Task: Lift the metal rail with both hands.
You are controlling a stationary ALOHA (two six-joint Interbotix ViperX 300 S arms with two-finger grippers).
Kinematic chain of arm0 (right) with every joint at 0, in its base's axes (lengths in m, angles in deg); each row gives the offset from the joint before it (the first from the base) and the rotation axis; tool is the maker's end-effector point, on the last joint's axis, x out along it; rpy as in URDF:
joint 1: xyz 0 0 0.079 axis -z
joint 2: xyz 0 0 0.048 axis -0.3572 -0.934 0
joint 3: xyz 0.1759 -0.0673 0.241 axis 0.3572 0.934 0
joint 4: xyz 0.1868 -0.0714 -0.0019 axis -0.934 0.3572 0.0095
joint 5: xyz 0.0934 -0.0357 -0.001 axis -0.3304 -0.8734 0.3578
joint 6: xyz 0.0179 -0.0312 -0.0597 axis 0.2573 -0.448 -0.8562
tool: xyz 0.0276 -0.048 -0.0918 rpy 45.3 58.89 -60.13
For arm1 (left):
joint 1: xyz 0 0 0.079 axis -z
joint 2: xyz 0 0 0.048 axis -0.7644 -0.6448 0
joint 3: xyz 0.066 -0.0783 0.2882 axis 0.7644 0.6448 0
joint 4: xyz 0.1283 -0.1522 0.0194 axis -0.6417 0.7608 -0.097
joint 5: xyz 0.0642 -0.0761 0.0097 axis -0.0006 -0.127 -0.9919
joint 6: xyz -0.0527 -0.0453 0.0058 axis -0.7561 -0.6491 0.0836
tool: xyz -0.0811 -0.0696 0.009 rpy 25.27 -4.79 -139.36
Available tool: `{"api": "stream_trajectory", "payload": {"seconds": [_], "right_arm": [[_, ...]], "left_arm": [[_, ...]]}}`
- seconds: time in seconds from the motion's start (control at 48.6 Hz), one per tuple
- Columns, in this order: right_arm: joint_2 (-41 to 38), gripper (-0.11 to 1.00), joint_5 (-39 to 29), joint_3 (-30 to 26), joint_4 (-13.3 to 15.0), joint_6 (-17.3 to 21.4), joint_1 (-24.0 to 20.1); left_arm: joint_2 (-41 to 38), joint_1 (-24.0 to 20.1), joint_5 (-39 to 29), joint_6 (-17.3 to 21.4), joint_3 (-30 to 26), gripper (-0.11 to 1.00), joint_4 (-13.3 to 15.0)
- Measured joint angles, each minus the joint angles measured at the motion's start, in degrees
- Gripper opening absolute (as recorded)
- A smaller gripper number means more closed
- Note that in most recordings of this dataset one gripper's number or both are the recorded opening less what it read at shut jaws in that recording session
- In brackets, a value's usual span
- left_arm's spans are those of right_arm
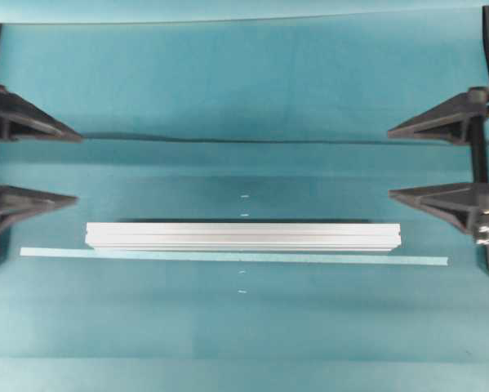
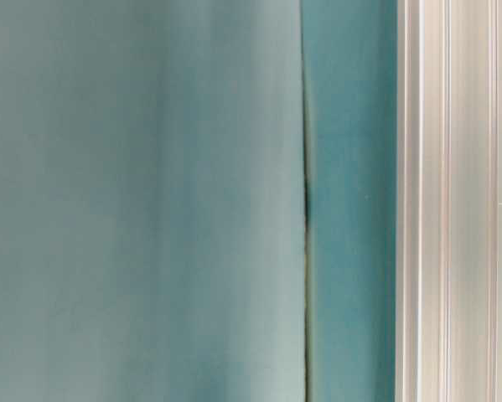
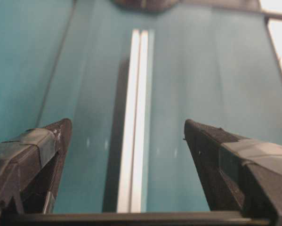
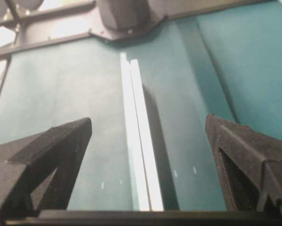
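The metal rail (image 1: 242,236) is bright silver aluminium, smooth and grooved, with a satin sheen. The counter (image 1: 244,98) wears matt teal cloth. Both grippers' jaws look matt black textured plastic.

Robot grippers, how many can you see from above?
2. The left gripper sits at the left edge, the right gripper at the right edge. Both have jaws wide open, apart from the metal rail lying between them.
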Motion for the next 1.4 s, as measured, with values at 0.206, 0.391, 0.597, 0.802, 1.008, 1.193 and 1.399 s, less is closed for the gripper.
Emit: {"api": "stream_trajectory", "payload": {"seconds": [0.206, 0.391, 0.597, 0.802, 1.008, 1.193, 1.399], "right_arm": [[1.1, 0.99, 0.2, 0.1, 0.0, -0.1, 0.0], [2.0, 0.99, 0.3, 0.1, 0.0, 0.0, 0.0], [2.8, 0.99, 0.3, 0.0, 0.0, 0.0, 0.0], [3.3, 0.99, 0.3, 0.1, -0.1, 0.1, -0.1], [3.2, 0.99, 0.3, 0.5, -0.2, 0.4, -0.9], [3.2, 0.99, 0.2, 0.4, -0.2, 0.4, -1.3], [4.0, 0.99, -0.8, 0.6, -0.3, 0.4, -1.3]], "left_arm": [[1.3, -0.1, 2.5, 0.0, 0.0, 0.96, 0.0], [1.2, 0.0, 3.8, 0.0, -0.1, 0.96, 0.0], [1.3, -0.1, 4.0, 0.0, 0.0, 0.96, 0.1], [1.5, -0.1, 4.0, 0.0, -0.1, 0.96, 0.0], [1.7, -0.1, 4.0, 0.0, -0.1, 0.96, 0.0], [2.1, -0.1, 4.0, 0.0, -0.1, 0.96, 0.0], [2.5, -0.1, 4.0, 0.0, 0.0, 0.96, 0.0]]}}
